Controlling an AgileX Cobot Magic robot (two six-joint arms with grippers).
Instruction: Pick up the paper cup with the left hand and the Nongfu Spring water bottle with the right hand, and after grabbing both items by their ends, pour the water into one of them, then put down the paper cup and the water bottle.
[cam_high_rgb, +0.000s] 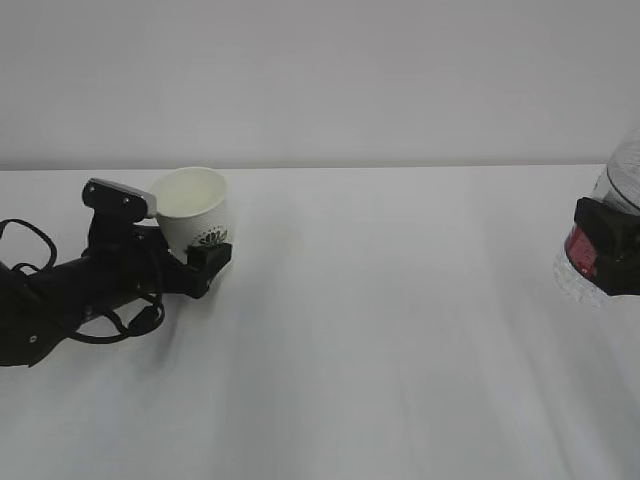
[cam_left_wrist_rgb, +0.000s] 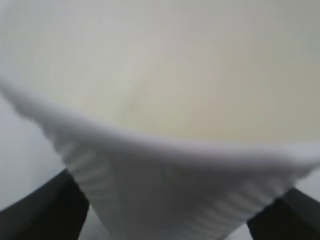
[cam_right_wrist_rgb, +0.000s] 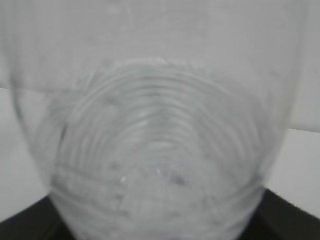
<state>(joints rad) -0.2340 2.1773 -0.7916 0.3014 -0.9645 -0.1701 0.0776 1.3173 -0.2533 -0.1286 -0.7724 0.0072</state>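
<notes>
Looking along the white table (cam_high_rgb: 400, 330) from the exterior camera, I have the left hand (cam_high_rgb: 195, 262) low at the far left, its black arm stretched across the surface with loose cables looping beside it and a silver-grey box sitting on top at the wrist; the paper cup (cam_high_rgb: 192, 208) sits between its fingers, leaning so that its cream mouth faces up and toward the camera, the dark round logo showing just above the near finger (cam_high_rgb: 212, 258). From my left wrist camera the paper cup (cam_left_wrist_rgb: 165, 125) fills nearly the whole picture, blurred, its rim curving across and its ridged wall tapering down between two black fingers (cam_left_wrist_rgb: 45, 210) at the bottom corners; the claw stands spread very wide with the cup between the fingers, and I cannot tell whether the pads actually press on it or whether its base rests on the table.

At the right edge of the exterior view the right hand (cam_high_rgb: 612, 252) is cut off by the frame; its black fingers wrap the Nongfu Spring water bottle (cam_high_rgb: 625, 185) at the red label, so that claw is part open, gripping the bottle; clear ribbed plastic shows above and below the grip. My right wrist camera looks straight at the Nongfu Spring water bottle (cam_right_wrist_rgb: 155, 150) from very close, ring-shaped ribs one inside another, with dark finger edges at both lower corners; I cannot make out any water inside.
</notes>
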